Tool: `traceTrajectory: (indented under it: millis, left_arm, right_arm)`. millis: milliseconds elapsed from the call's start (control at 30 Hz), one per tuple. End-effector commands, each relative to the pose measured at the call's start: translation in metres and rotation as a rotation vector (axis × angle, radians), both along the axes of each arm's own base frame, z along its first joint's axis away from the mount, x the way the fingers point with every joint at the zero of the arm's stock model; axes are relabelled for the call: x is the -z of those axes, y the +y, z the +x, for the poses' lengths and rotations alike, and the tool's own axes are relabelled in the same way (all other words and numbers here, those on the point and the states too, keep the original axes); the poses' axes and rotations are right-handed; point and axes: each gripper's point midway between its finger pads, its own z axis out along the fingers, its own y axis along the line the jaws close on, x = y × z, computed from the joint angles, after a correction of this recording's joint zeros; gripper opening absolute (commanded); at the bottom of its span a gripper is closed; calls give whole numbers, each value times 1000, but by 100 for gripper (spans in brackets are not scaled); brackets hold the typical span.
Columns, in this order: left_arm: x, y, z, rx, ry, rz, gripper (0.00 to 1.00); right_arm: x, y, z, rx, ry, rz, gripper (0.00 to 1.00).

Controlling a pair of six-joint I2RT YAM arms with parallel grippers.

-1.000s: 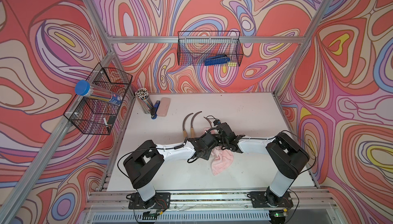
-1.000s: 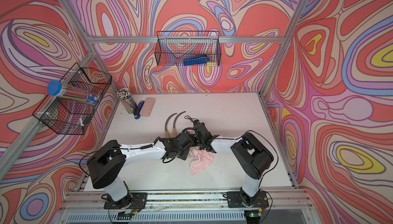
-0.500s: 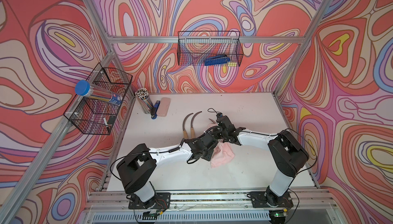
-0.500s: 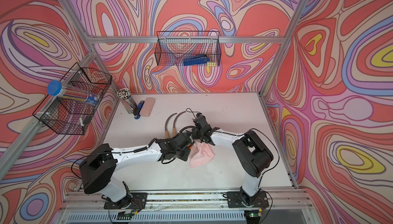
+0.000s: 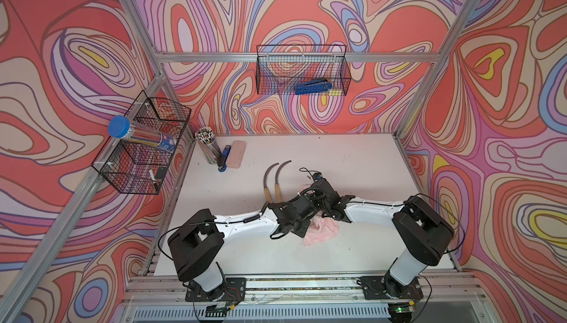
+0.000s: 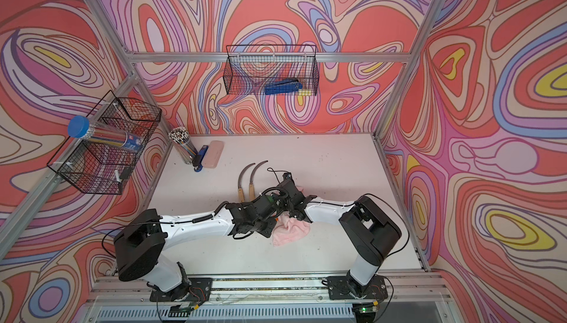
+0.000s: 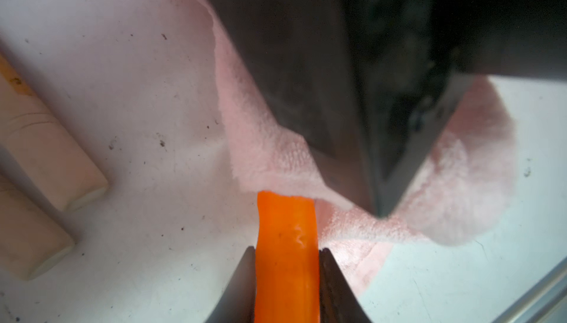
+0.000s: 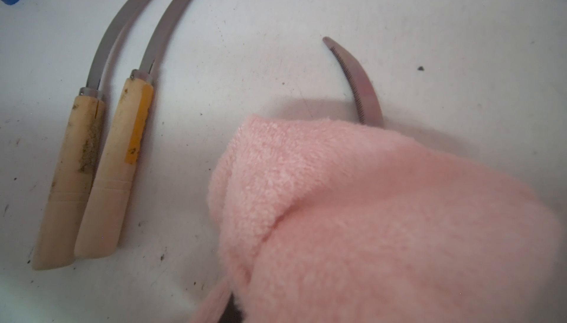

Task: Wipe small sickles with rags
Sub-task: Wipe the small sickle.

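Two small sickles (image 5: pixel 272 183) (image 6: pixel 246 183) (image 8: pixel 92 168) with pale wooden handles lie side by side on the white table (image 5: pixel 352 165). My left gripper (image 7: pixel 287 275) is shut on the orange handle (image 7: pixel 287 229) of a third sickle. That sickle's serrated blade tip (image 8: pixel 362 85) pokes out from under the pink rag (image 5: pixel 322 232) (image 6: pixel 291 229) (image 7: pixel 270 152) (image 8: pixel 383 214). The rag is draped over the blade. My right gripper (image 5: pixel 317 191) is shut on the rag, which hides its fingers in the right wrist view. Both grippers meet mid-table in both top views.
A rigid pink case (image 5: pixel 236 154), a blue stapler (image 5: pixel 223 159) and a cup of pencils (image 5: pixel 207 145) stand at the back left. Wire baskets hang on the left wall (image 5: pixel 144 143) and the back wall (image 5: pixel 302 70).
The right gripper slid the rag along the blade toward the back, then came slightly nearer again. The left arm's elbow swung left; its grip on the orange handle held.
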Motion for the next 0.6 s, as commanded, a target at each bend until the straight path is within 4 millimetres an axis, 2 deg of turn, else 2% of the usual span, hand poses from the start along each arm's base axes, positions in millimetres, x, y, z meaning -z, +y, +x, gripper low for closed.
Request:
traceTrajectory:
  millis: [0, 67, 167, 267, 433, 567]
  left_arm:
    - [-6, -5, 22, -61, -33, -46, 0]
    - [-7, -3, 22, -64, -37, -49, 0]
    - [-9, -1, 20, -65, -41, -53, 0]
    - [-8, 1, 20, -67, -41, -48, 0]
    - [-6, -1, 21, -67, -38, -39, 0]
    - [-7, 0, 20, -65, -36, -39, 0]
  right_arm:
    - [-34, 42, -25, -141, -23, 131, 0]
    - [-34, 31, -16, -112, -19, 144, 0]
    - [-32, 3, 6, -61, -7, 208, 0]
    - [-33, -22, 28, -10, -46, 175, 0]
    - [-50, -26, 45, -19, -86, 159, 0]
    - [-69, -38, 60, 13, -112, 166, 0]
